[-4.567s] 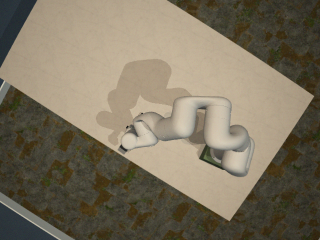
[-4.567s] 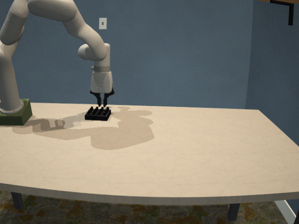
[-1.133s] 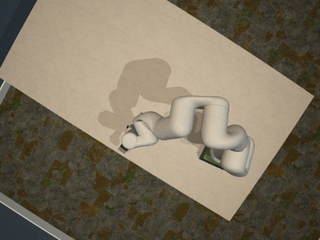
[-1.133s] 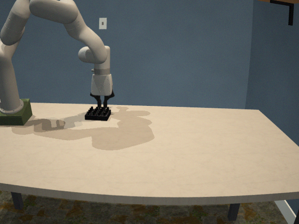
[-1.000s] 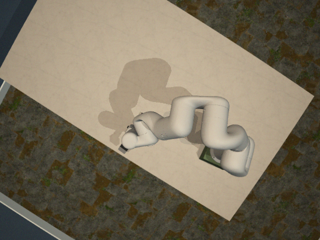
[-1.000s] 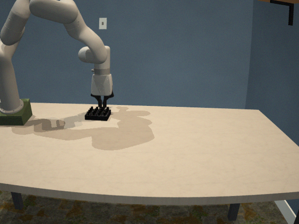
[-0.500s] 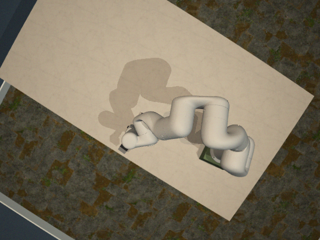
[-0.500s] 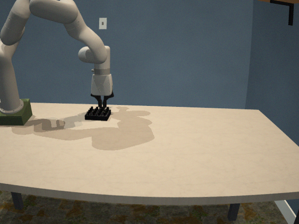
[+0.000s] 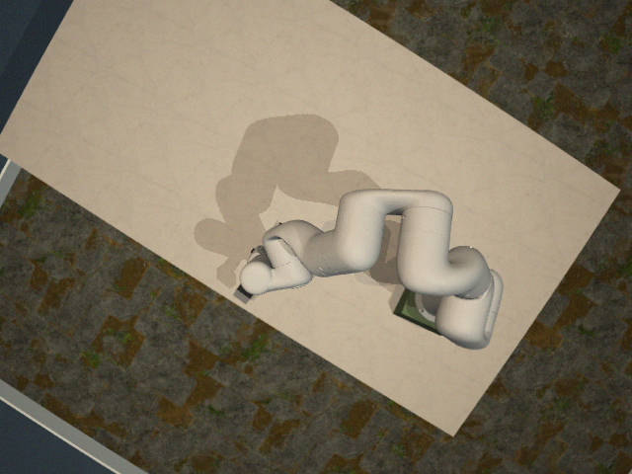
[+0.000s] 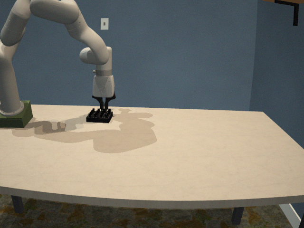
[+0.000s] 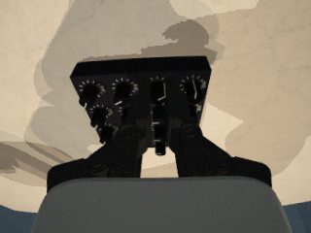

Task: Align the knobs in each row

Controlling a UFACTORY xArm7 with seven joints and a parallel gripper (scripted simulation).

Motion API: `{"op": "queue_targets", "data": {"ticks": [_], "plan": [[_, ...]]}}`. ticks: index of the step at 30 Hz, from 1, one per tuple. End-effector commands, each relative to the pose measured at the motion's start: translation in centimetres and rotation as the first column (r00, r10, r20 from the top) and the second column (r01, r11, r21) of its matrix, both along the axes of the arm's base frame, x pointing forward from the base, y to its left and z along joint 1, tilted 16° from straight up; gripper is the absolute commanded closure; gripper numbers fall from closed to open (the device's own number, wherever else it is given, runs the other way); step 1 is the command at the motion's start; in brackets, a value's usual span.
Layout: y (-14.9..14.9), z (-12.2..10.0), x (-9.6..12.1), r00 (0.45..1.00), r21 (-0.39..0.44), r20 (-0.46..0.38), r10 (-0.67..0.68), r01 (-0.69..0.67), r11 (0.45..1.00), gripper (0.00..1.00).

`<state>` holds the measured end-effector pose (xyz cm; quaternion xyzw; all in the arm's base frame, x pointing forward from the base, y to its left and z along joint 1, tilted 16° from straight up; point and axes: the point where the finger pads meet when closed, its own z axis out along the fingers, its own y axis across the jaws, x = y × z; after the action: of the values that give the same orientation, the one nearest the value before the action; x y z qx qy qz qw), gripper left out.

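The black knob box [image 10: 98, 115] stands on the table near the robot's base. In the wrist view the knob box [image 11: 143, 97] shows a far row of four knobs with white lines and rings of marks. My gripper [image 11: 157, 92] points straight down over the box, its two fingers close on either side of a knob [image 11: 158, 131] in the third column from the left, in a nearer row. Its name is too small to read. In the exterior view the gripper [image 10: 104, 108] reaches down among the knobs. From above, the arm hides the box except one corner [image 9: 244, 295].
The arm's green base block [image 10: 14, 114] stands at the table's left end. The box sits close to the table's edge [image 9: 224, 293] in the top view. Several knobs stand close around the fingers.
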<state>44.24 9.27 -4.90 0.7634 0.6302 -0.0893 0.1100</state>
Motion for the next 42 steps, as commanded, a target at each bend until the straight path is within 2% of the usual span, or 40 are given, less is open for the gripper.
{"op": "queue_targets", "data": {"ticks": [1,14,28,36,42], "plan": [[0.12,0.13,0.13,1.0,0.002,0.003,0.001,-0.001,1.0,0.92],[0.12,0.13,0.13,1.0,0.001,-0.002,0.021,-0.021,1.0,0.92],[0.12,0.13,0.13,0.993,0.003,-0.03,0.117,-0.117,0.993,0.92],[0.12,0.13,0.13,0.97,0.008,-0.064,0.234,-0.233,0.972,0.92],[0.12,0.13,0.13,0.934,0.017,-0.096,0.344,-0.344,0.939,0.92]]}}
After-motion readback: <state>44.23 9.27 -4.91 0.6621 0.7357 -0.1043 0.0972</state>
